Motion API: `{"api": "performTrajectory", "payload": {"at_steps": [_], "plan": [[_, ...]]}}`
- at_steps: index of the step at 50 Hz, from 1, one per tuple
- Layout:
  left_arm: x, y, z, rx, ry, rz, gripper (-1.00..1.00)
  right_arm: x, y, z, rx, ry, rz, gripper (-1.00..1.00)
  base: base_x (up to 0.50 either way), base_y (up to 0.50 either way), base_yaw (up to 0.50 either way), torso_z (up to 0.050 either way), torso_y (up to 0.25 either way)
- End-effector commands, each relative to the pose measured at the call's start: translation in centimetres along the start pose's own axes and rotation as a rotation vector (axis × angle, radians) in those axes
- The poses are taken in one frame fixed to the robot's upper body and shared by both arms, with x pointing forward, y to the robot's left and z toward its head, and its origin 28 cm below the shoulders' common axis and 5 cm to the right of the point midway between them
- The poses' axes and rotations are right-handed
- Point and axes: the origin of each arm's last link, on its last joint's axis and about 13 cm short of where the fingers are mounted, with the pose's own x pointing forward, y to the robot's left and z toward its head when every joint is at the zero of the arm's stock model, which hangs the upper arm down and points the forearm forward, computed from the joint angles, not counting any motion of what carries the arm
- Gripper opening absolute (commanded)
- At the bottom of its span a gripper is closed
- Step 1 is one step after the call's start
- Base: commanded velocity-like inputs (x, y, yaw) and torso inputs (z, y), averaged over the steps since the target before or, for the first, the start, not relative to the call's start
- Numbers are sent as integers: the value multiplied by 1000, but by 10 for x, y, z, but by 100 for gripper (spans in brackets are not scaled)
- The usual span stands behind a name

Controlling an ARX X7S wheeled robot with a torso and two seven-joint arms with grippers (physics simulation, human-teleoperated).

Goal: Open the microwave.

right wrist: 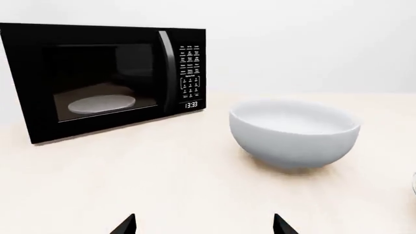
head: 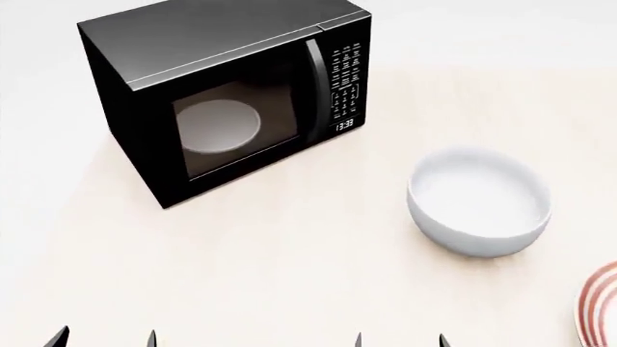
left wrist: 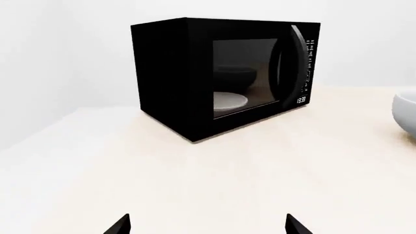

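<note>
The black microwave (head: 227, 94) stands at the back left of the pale table, door shut, a white turntable plate (head: 219, 126) visible through the window. Its vertical handle (head: 313, 87) and white-lettered keypad (head: 345, 79) with a clock are on its right side. It also shows in the left wrist view (left wrist: 224, 75) and the right wrist view (right wrist: 104, 78). My left gripper (head: 104, 340) is open and empty at the near left edge, far from the microwave. My right gripper (head: 400, 341) is open and empty at the near edge. Only the fingertips (left wrist: 120, 225) show (right wrist: 124, 225).
A white bowl (head: 479, 200) sits on the table right of the microwave, also in the right wrist view (right wrist: 293, 132) and at the left wrist view's edge (left wrist: 406, 113). A red-striped plate rim (head: 600, 307) shows at the far right. The table (head: 289, 253) is pale beige.
</note>
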Motion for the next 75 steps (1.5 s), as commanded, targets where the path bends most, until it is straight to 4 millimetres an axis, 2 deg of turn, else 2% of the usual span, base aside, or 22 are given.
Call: {"api": "performTrajectory", "payload": {"at_steps": [1,22,44,61,75], "plan": [[0,0,0,4,-2,-2,100,0,0,0,0,-2,3,100,457,340,0,0,0],[0,0,0,-1,3,1,100,0,0,0,8,-1,4,100,472,319,0,0,0],[-1,-1,2,-20,-4,-14,100,0,0,0,13,-3,5,100,482,43,0,0,0],[0,-1,1,13,-12,-16,100,0,0,0,15,-3,7,100,0,0,0,0,0],[0,-1,1,8,-13,-16,100,-1,0,1,15,-5,7,100,0,0,0,0,-203]]}}
